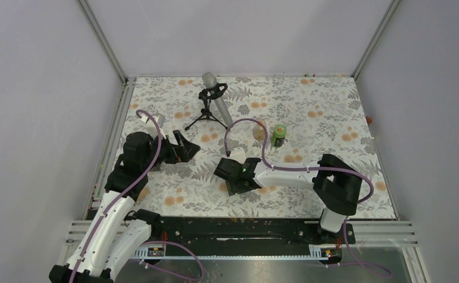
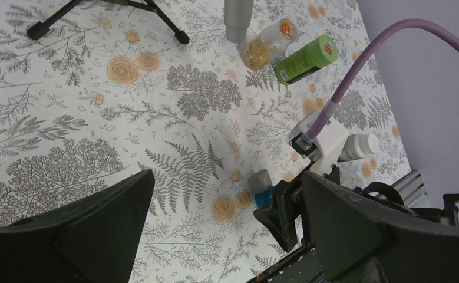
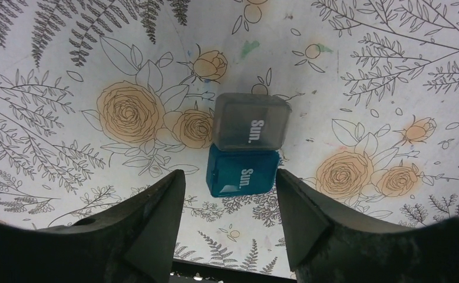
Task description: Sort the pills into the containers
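Your left jaws hang wide open and empty at the left of the worktop, out of the way. Your right jaws, open and holding nothing, point at the touching grey box and teal box, probably lining up a grasp. The green bottle waits beyond.

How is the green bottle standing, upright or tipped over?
Upright: in the top view the green bottle stands on its base, cap uppermost, beside the amber bottle.
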`<state>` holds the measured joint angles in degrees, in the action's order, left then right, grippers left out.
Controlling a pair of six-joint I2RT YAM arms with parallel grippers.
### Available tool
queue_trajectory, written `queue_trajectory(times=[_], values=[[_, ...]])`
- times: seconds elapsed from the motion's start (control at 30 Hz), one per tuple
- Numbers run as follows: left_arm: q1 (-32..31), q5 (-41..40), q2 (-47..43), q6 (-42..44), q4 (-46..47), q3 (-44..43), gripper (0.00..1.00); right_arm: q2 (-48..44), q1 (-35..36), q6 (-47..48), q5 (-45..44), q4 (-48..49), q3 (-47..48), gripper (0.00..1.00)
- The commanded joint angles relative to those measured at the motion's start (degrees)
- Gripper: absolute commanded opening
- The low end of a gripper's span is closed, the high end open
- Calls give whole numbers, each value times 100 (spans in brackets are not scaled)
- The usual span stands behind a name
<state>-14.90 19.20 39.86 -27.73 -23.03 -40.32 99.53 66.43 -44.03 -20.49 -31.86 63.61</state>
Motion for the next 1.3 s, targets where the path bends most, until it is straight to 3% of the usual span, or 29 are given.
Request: queue_trajectory(times=[0.0,0.3,0.63,0.87,1.17,1.27], values=[[23,-41,19,-137,228,91,98,119,55,-345,-184,-25,-36,65],[29,-7,22,-205,232,156,98,226,45,-497,-473,-110,-64,73],[24,-30,3,-228,184,188,98,247,45,-985,-437,197,-155,72],[22,-51,17,-265,189,223,98,332,46,-1669,-768,-175,-72,70],[24,-61,22,-276,173,250,98,348,46,-1967,-755,-221,-92,53],[22,-38,31,-301,176,277,98,293,46,-1876,-717,-150,-122,42]])
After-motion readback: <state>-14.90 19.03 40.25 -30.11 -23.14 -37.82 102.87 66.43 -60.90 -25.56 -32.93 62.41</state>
